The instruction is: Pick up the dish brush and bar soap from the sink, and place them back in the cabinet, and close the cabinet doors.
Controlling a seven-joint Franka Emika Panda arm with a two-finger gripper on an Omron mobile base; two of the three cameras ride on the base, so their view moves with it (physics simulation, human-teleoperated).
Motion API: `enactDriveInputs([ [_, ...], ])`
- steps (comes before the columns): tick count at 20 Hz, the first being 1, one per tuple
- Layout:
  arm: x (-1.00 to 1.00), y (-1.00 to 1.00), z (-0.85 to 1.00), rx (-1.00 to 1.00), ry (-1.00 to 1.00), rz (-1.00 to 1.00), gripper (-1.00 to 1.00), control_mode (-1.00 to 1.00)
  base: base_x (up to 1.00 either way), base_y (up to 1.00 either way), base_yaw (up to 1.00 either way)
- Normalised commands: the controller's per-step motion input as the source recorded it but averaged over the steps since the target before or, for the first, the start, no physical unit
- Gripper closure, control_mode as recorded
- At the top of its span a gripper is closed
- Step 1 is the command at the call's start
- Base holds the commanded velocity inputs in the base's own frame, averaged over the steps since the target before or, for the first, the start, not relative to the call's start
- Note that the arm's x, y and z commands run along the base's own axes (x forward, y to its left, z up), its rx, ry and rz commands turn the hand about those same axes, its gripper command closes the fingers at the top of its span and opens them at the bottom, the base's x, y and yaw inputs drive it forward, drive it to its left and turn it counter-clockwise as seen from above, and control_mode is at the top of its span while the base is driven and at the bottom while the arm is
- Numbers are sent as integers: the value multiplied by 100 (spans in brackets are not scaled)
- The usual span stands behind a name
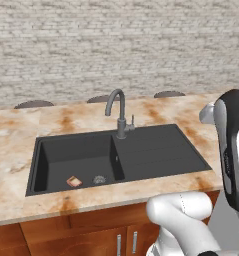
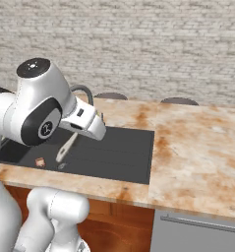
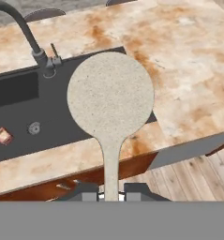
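While the gripper [image 3: 111,194] hangs above the counter [image 1: 21,135], its jaws are clamped on the handle of the brush [image 3: 110,98], whose round speckled head rises large in the hand view, over the sink's front right corner. In the right base view the brush [image 2: 66,147] hangs slanted from the hand, down and to the left, above the sink [image 2: 114,152], its lower end clear of the basin floor. The soap [image 1: 74,181] lies flat on the floor of the deep left basin, just beside the round drain [image 1: 99,179] and apart from it. The right half of the sink is a flat drainboard. The faucet [image 1: 117,110] stands at the back rim, between basin and drainboard, spout curving left over the basin. Brown cupboard fronts [image 1: 91,235] with slim silver handles run below the counter. A pale brick wall [image 1: 116,45] rises behind.
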Motion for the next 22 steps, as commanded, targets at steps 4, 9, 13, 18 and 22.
enactDriveInputs([
  [4,9,0,0,4,0,38,100,-100,0,0,0],
  [9,-8,1,0,0,0,10,100,-100,0,0,0],
  [13,-11,14,0,-1,0,0,100,-100,0,0,0],
  [18,-5,5,0,-1,0,0,100,-100,0,0,0],
  [22,-9,2,0,0,0,0,100,-100,0,0,0],
])
